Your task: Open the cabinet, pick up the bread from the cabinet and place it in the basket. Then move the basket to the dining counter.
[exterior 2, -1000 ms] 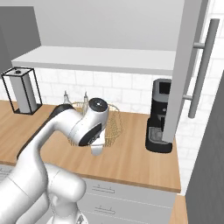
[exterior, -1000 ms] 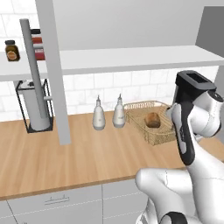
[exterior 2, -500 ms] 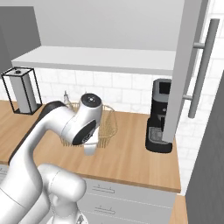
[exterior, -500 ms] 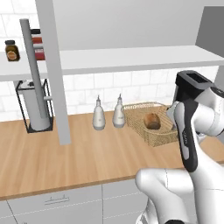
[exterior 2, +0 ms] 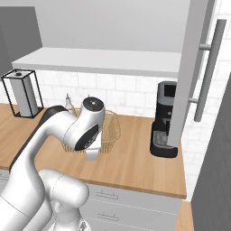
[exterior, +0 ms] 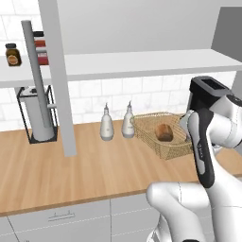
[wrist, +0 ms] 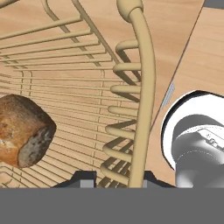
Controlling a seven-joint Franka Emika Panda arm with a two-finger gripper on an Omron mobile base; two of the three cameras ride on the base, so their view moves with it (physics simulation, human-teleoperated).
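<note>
The tan wire basket, with the brown bread lying inside it, stands near the back right of the wood worktop, beside two bottles. It is judged light, stiff and open-weave, best taken by its thick rim. The gripper is seen clamped on that rim.
</note>
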